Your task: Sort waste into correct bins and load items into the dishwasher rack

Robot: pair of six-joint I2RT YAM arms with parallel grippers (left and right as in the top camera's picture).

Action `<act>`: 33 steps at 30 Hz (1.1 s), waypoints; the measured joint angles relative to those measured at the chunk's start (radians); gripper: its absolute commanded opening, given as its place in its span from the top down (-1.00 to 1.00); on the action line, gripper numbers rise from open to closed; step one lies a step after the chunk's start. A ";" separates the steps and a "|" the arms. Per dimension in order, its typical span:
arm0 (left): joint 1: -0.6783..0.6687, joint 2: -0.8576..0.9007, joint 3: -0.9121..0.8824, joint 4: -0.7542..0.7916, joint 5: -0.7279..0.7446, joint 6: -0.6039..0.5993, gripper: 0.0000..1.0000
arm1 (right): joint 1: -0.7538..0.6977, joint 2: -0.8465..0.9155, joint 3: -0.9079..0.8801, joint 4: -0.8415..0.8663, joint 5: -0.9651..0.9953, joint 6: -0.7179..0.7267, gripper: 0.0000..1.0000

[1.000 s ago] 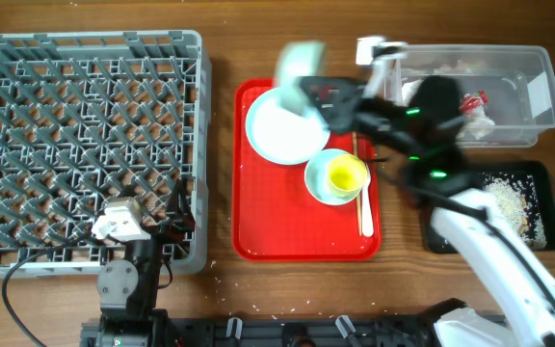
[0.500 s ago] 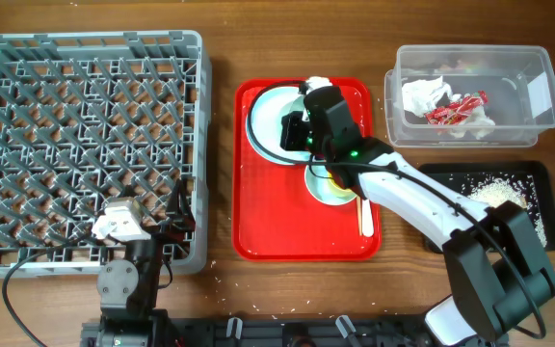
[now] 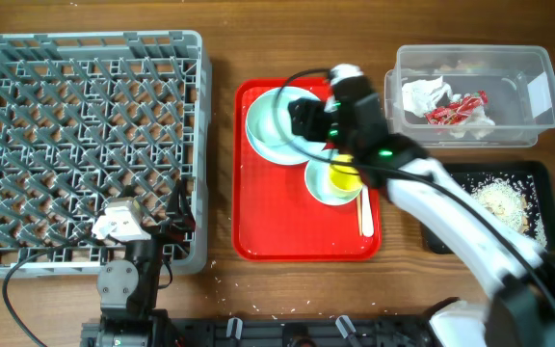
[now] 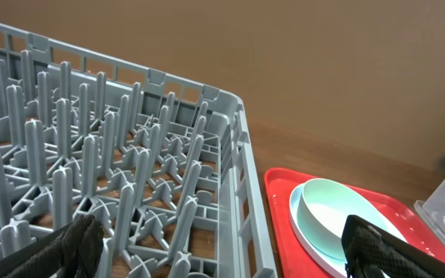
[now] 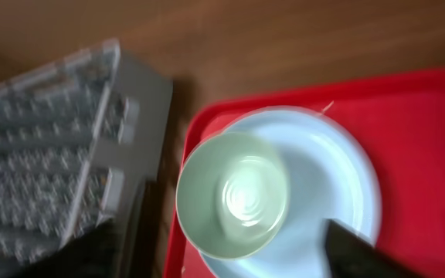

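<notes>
My right gripper (image 3: 303, 120) (image 5: 232, 259) hangs open over the round white plate (image 3: 261, 137) on the red tray. A pale green-blue bowl (image 5: 234, 193) sits upright on that plate (image 5: 332, 181), free between the spread fingers. A second bowl (image 3: 322, 189) holds the small yellow cup (image 3: 344, 175). Chopsticks (image 3: 365, 212) lie beside it. The clear tub (image 3: 543, 89) contains the napkin (image 3: 426, 95) and the red wrapper (image 3: 456, 109). Rice crumbs (image 3: 502, 199) lie in the black tray (image 3: 541, 175). My left gripper (image 3: 174, 223) (image 4: 226, 249) is open at the near right corner of the dishwasher rack (image 3: 85, 145) (image 4: 130, 177).
The red serving tray (image 3: 277, 222) lies between the rack and the two bins. A few white crumbs are scattered on the wooden table near its front edge (image 3: 258, 310). The right arm (image 3: 451, 207) stretches across the tray's right side.
The right arm lowered the bowl to the plate. Its jaws have opened, and the bowl now rests on the plate. The left arm is still.
</notes>
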 measured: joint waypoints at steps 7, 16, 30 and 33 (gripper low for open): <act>0.000 0.000 0.000 0.000 0.000 0.000 -1.00 | -0.391 -0.346 0.017 -0.415 0.026 0.051 -0.99; 0.000 0.000 0.000 0.000 0.000 0.000 -1.00 | -0.452 -0.306 0.013 -0.516 0.035 0.063 -0.99; 0.001 0.116 0.140 0.288 0.481 -0.276 -1.00 | -0.452 -0.185 0.011 -0.518 0.034 0.063 -1.00; -0.001 0.429 0.463 -0.045 0.556 -0.146 -0.99 | -0.452 -0.180 0.009 -0.519 0.034 0.063 -0.99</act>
